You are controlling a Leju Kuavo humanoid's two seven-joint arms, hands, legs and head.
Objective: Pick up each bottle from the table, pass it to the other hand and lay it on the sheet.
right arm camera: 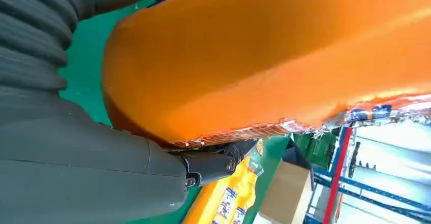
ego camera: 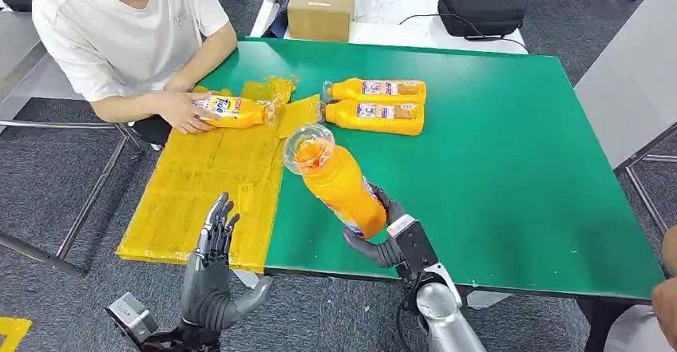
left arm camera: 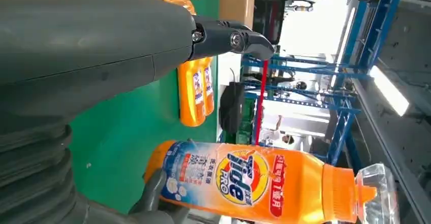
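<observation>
right hand (ego camera: 393, 239) holds an orange bottle (ego camera: 339, 183) lifted off the green tabletop (ego camera: 511, 144), fingers wrapped around its lower body near the base; right wrist view shows the thumb and a dark finger (right arm camera: 213, 164) pressed against the orange side. bottle is tilted, long axis running from the base at the right hand up and toward the robot's left, clear cap (ego camera: 309, 146) leading. cap end points roughly at the sheet side.

left hand (ego camera: 214, 276) is raised just off the near tabletop edge, over the near end of the yellow sheet (ego camera: 199, 200), palm up-ish, fingers spread and holding nothing. bottle lies to the right of it and a little further out, near but clearly apart. in the left wrist view the bottle (left arm camera: 259, 181) sits crosswise beyond the left hand, label facing the camera. judgement: handover step, left hand is the nearer free hand and would need to close on the upper body or neck, the part the right hand leaves bare.

bottle look: opaque orange plastic, printed label mid-body, orange neck, transparent cap. smooth, probably slippery.

two more bottles (ego camera: 375, 104) lie side by side on the tabletop further out. a person's hand (ego camera: 185, 111) rests on another bottle (ego camera: 231, 112) lying on the sheet's far end.
</observation>
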